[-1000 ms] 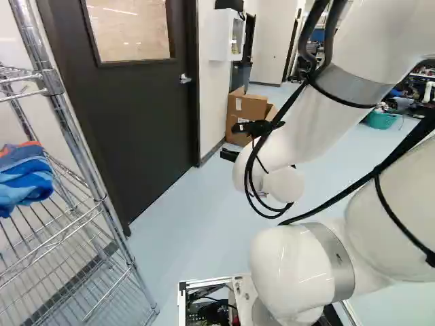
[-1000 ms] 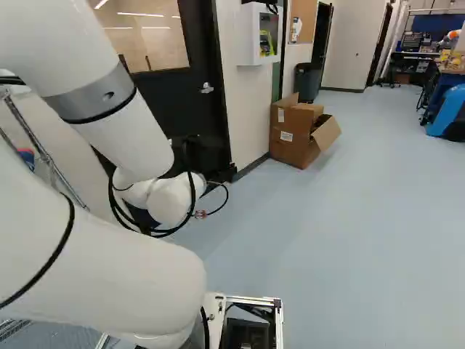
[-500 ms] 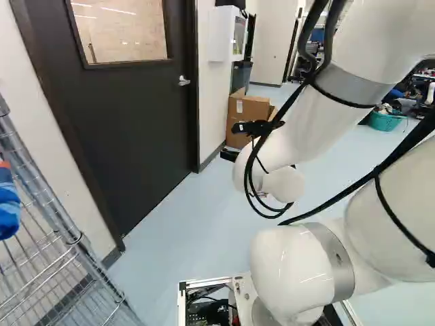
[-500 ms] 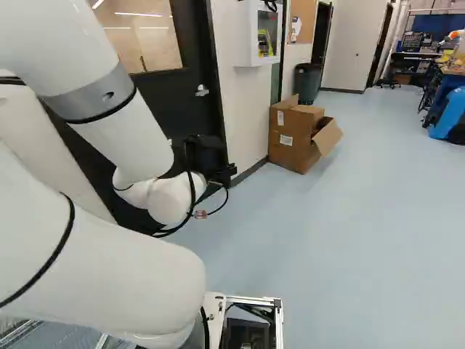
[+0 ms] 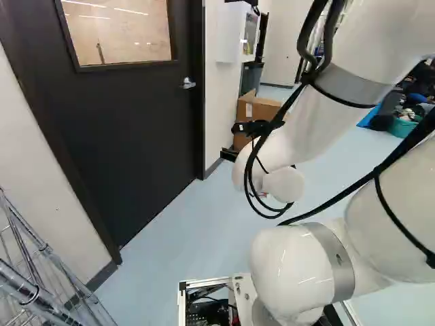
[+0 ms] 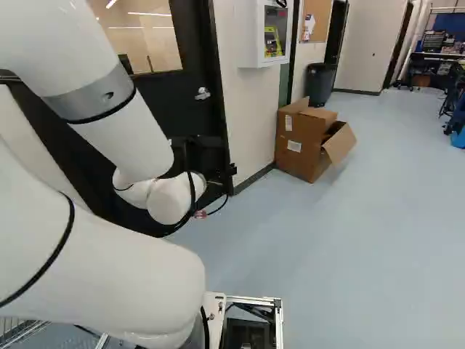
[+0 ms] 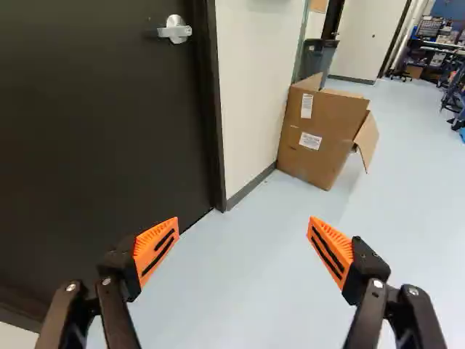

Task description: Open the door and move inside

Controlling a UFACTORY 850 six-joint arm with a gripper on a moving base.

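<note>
Floor: pale blue-grey (image 6: 327,240), running under the box and past the door.
Door: black (image 5: 136,129), at the left of the left base view, shut in its frame.
Arm: white (image 5: 326,129), its wrist bent down in front of the door in the right base view, black cables looped around it.
Rack: chrome wire (image 5: 41,299), at the lower left of the left base view, near the wall.
Window: one pane (image 5: 119,30) set in the door's upper part.
Cardboard box: brown, flaps open (image 6: 309,142), on the floor against the wall beyond the door frame.
Trash bin: dark grey (image 6: 320,83), behind the box.
Wall cabinet: white (image 6: 265,33), mounted above the box.
Claw: black (image 6: 229,171), near the door; in the wrist view its orange pads (image 7: 156,251) stand wide apart with floor showing between.
Door handle: silver lever (image 7: 174,30), on the door beside the frame, ahead of the claw and well apart from it.
</note>
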